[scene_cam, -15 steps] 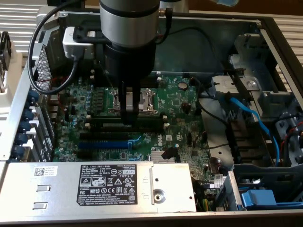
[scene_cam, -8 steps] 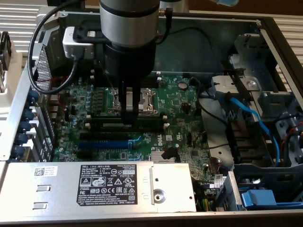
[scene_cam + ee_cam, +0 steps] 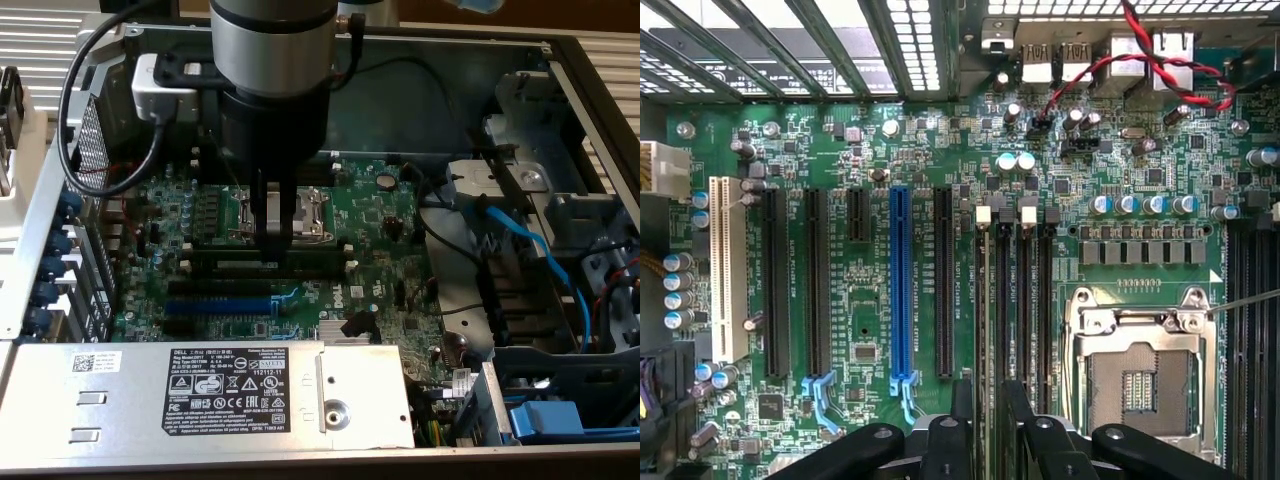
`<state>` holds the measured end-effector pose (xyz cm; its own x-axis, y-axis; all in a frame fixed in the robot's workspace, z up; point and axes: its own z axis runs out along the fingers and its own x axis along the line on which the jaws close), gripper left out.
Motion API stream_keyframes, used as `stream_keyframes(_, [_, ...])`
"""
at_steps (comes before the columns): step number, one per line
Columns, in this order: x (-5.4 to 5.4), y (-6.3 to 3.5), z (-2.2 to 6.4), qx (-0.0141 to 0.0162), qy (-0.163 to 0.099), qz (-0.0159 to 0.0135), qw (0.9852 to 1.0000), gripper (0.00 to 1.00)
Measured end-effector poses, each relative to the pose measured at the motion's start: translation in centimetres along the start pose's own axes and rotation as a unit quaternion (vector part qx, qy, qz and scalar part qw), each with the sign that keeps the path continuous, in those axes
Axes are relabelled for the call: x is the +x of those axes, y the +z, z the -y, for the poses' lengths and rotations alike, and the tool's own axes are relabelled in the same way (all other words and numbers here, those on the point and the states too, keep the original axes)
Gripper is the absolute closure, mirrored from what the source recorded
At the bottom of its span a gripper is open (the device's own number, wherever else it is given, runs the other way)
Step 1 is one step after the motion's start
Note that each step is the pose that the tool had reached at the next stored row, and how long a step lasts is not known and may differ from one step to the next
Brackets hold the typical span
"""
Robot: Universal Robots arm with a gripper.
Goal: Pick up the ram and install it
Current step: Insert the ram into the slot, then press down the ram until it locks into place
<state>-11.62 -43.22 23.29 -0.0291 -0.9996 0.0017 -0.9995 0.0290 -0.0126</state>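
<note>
In the exterior view my gripper (image 3: 271, 238) reaches straight down onto the green motherboard (image 3: 380, 220) inside the open computer case. It is part open astride the ram (image 3: 312, 252), a long dark-green strip standing on edge along the black memory slots (image 3: 225, 270), just in front of the CPU socket (image 3: 305, 208). In the wrist view the ram (image 3: 987, 320) shows edge-on, running away from the gripper (image 3: 988, 415) in line with the memory slots (image 3: 1028, 300). How deep the ram sits in its slot is hidden.
The blue expansion slot (image 3: 215, 303) (image 3: 900, 290) lies near the memory slots. A silver power supply (image 3: 120, 385) with a black label spans the front. Blue cables (image 3: 530, 250) and a drive bay (image 3: 560, 300) fill the exterior view's right. The rear case wall (image 3: 430, 90) stands behind.
</note>
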Motion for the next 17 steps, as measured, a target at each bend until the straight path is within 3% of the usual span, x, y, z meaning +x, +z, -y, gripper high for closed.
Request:
stream_keyframes(11, [0.0, -1.01, 0.01, 0.0, 0.0, -0.0001, 1.0, 0.73])
stream_keyframes(17, [0.0, -1.07, 0.01, 0.0, 0.0, 0.0, 1.0, 0.73])
